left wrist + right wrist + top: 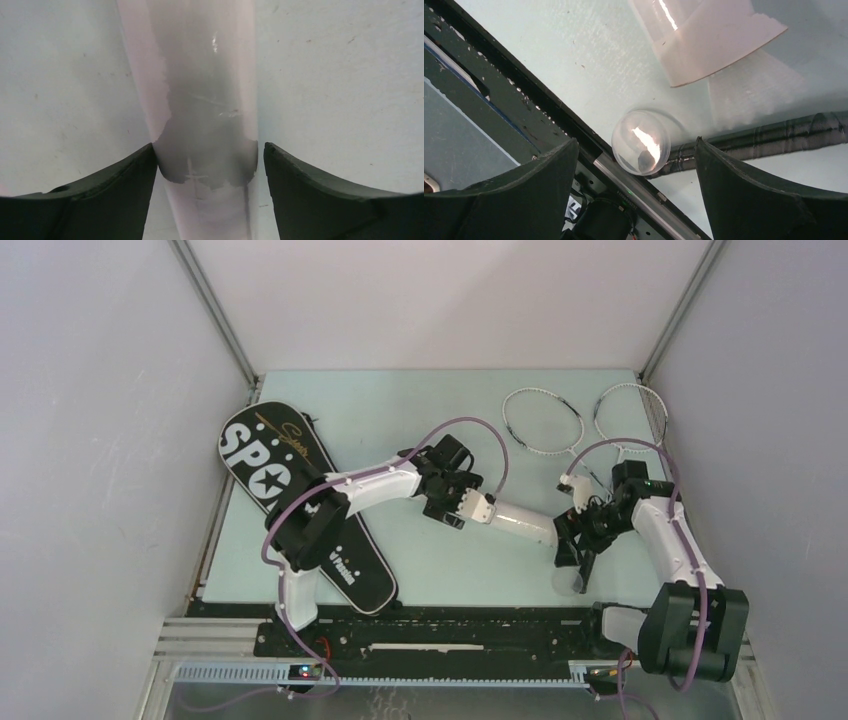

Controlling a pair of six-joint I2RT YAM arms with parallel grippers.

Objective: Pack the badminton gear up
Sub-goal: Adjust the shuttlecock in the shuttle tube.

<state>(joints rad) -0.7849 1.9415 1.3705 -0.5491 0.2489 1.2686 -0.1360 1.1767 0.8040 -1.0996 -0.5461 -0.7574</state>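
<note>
The long white tube (525, 523) lies slanted on the table's middle. My left gripper (478, 509) is closing on its left end; in the left wrist view the tube (200, 75) fills the gap between the fingers (209, 146). My right gripper (572, 550) is open and empty at the tube's open right end (709, 40). It is above a clear round cap (641, 142) that lies on the table. Two racquets (541, 422) (630, 418) lie at the back right. A black handle (774, 134) runs under my right gripper. The black "SPORT" bag (300, 510) lies at the left. No shuttlecocks show.
The clear cap (572, 582) sits close to the table's front edge, beside the black base rail (430, 625). Grey walls close in both sides and the back. The left arm reaches over the bag's right side.
</note>
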